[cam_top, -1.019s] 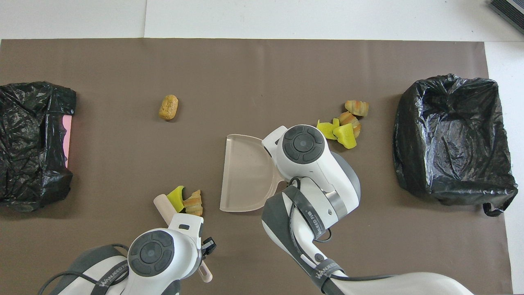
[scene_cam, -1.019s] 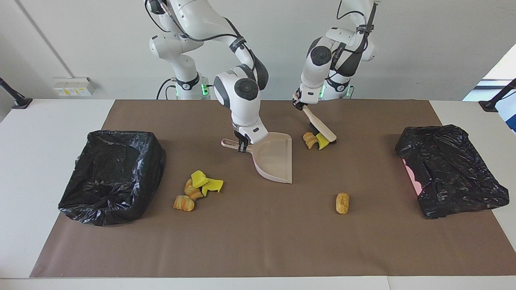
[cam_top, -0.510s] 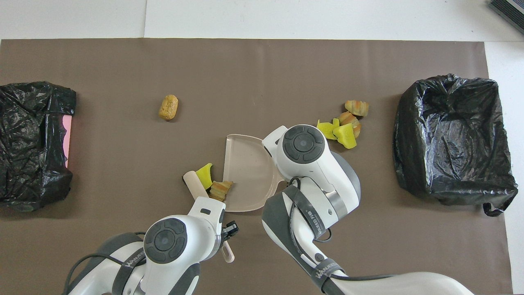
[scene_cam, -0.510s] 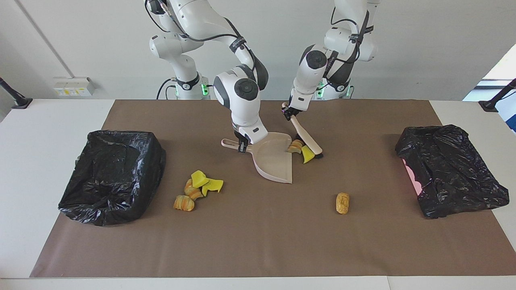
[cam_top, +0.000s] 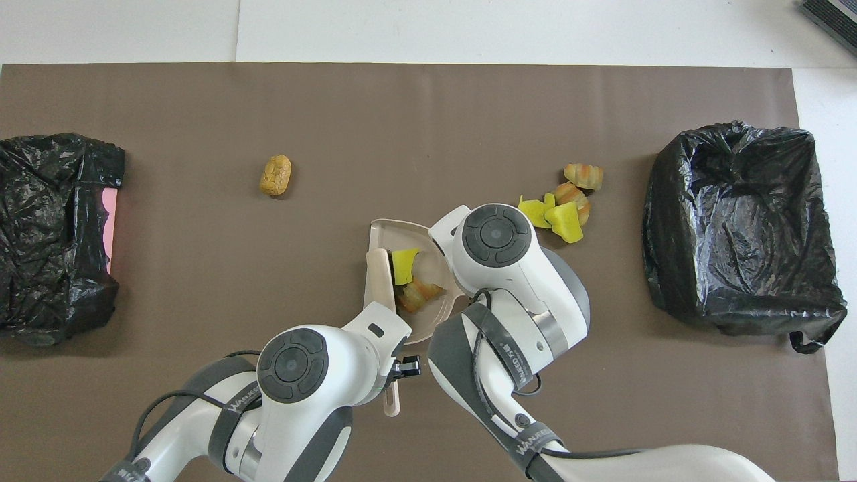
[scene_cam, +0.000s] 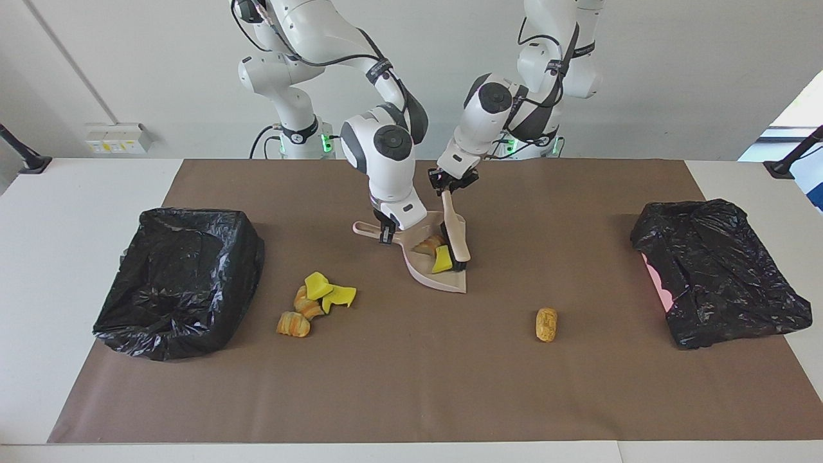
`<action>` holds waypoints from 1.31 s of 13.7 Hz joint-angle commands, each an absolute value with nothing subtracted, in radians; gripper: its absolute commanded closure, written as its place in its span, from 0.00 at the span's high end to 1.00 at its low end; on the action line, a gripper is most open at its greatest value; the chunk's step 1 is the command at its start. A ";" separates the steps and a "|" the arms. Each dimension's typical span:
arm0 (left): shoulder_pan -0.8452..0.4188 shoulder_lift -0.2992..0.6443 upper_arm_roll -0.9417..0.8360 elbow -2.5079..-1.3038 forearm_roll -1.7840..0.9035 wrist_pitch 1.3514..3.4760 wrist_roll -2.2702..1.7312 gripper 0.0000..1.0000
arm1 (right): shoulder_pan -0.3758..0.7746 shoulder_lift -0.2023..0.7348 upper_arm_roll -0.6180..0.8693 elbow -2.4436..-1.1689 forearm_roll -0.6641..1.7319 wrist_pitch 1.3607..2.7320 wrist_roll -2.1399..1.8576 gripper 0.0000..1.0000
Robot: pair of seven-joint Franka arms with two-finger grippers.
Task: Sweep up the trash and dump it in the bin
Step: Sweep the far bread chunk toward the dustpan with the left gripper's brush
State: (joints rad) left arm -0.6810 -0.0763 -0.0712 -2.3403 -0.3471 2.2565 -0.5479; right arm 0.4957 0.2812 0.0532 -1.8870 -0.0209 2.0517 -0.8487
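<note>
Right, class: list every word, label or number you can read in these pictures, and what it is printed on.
"WANJEED": grey band on the left arm, partly legible.
"WANJEED", then characters too blurred to read: grey band on the right arm.
A similar band near the right arm's base: only partly readable.
Nothing else carries text.

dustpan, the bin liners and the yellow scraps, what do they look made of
Dustpan: probably smooth moulded plastic, pale beige; it keeps a thin rigid lip and a slight sheen. Bin liners: thin plastic film, black and glossy; they crinkle and glint along the folds. Yellow scraps: likely foam or soft rubber, matte and bright, with cleanly cut wedge faces; the look leaves that open.
</note>
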 commanded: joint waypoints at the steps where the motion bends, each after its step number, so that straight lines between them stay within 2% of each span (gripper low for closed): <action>1: -0.629 -0.101 -0.051 -2.249 -0.351 2.056 -0.416 0.00 | 0.500 0.291 0.055 -1.885 -0.032 2.074 -0.747 0.00; 3: -0.565 -0.103 -0.054 -2.188 -0.315 1.955 -0.390 0.00 | 0.500 0.291 0.055 -1.885 -0.032 2.074 -0.733 0.00; 8: -0.410 -0.060 -0.054 -2.131 -0.109 1.973 -0.253 0.00 | 0.509 0.295 0.055 -1.876 -0.029 2.082 -0.719 0.00; 11: -0.269 0.075 -0.052 -1.969 -0.020 1.962 -0.123 0.00 | 0.512 0.310 0.057 -1.833 -0.012 2.091 -0.697 0.00; 15: -0.155 0.257 -0.054 -1.791 0.090 2.008 0.061 0.00 | 0.525 0.449 0.057 -1.628 -0.009 2.072 -0.609 0.00; 18: -0.135 0.321 -0.054 -1.764 0.155 2.068 0.144 0.00 | 0.535 0.476 0.057 -1.600 -0.015 2.071 -0.565 0.00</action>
State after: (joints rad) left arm -0.1518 0.2765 -0.0397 -1.8077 0.1068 2.0507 0.0914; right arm 0.5307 0.4422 0.0539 -1.6524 -0.0195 2.0885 -0.5967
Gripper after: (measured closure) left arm 0.740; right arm 0.687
